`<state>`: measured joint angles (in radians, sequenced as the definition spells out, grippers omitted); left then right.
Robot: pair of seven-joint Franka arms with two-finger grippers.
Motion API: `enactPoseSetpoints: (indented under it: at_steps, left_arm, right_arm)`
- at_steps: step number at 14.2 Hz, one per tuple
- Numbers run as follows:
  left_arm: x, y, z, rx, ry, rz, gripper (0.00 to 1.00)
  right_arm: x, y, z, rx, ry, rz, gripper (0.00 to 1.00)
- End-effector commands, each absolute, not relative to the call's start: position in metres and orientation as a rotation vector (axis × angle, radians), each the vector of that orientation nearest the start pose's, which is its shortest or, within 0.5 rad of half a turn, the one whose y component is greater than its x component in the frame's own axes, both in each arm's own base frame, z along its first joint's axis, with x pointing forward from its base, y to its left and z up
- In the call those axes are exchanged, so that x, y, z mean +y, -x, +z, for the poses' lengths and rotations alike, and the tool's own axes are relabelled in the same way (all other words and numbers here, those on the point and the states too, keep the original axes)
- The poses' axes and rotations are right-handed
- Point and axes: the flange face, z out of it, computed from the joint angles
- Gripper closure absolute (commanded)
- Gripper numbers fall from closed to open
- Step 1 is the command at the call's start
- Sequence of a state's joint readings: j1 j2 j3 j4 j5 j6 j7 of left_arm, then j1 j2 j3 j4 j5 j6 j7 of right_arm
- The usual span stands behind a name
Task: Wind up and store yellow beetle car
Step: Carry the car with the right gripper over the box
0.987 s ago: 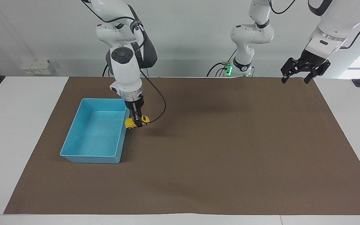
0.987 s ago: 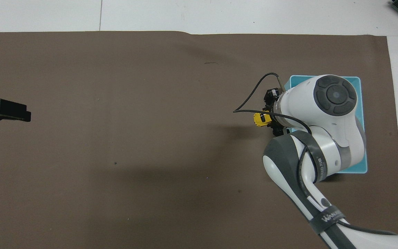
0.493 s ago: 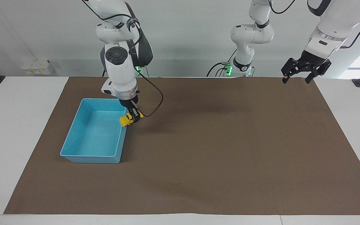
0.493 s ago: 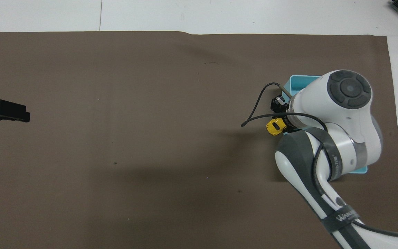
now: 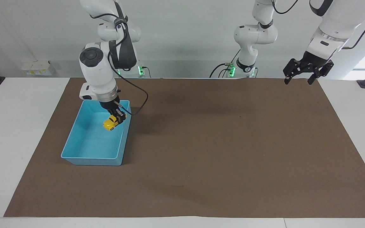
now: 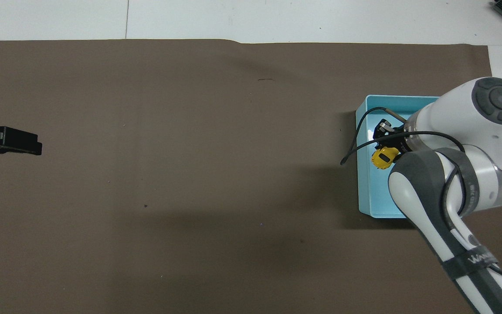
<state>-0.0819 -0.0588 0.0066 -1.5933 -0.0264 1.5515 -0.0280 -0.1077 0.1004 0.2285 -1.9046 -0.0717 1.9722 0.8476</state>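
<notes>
Left of centre in the facing view, right gripper [image 5: 116, 117] grips yellow beetle car [image 5: 110, 123] over blue bin [image 5: 74, 136], seemingly unreleased; left gripper [image 5: 303, 74] waits open.

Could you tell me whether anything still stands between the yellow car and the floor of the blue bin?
Nothing visible does. The right gripper holds the yellow beetle car inside the blue bin's rim, above bare floor. The left gripper waits aside.

From above, the big white right arm [image 6: 451, 174] covers much of the blue bin [image 6: 366, 183] and part of the yellow beetle car [image 6: 381, 158]. The left end effector [image 6: 20, 144] is cut off by the picture's edge. The car's wheels are too small to see.
</notes>
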Motion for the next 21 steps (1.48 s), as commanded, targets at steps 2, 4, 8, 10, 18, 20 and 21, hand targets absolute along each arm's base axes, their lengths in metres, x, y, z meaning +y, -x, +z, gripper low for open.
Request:
enactPoseSetpoints:
  at_steps: [2,4,8,10,18,20,21]
  left_arm:
    - [-0.036,-0.524,0.647,0.066,3.154,0.013,0.00]
    - [-0.033,-0.524,0.647,0.057,3.154,0.015,0.00]
    - [-0.033,-0.524,0.647,0.057,3.154,0.015,0.00]
    - [-0.031,-0.524,0.647,0.052,3.155,0.013,0.00]
    - [-0.032,-0.524,0.647,0.054,3.156,0.013,0.00]
    - [-0.031,-0.524,0.647,0.052,3.155,0.013,0.00]
    - [-0.031,-0.524,0.647,0.052,3.155,0.013,0.00]
  right_arm:
    - [0.027,-0.575,0.446,0.825,3.090,0.039,1.00]
    - [0.003,-0.574,0.444,0.643,3.132,0.055,1.00]
    - [-0.023,-0.568,0.439,0.222,3.185,0.063,1.00]
    - [-0.021,-0.562,0.434,0.176,3.190,0.062,1.00]
    - [-0.044,-0.546,0.375,0.037,3.183,0.048,1.00]
    - [-0.044,-0.546,0.369,0.032,3.179,0.043,1.00]
    - [-0.043,-0.545,0.357,0.036,3.169,0.027,1.00]
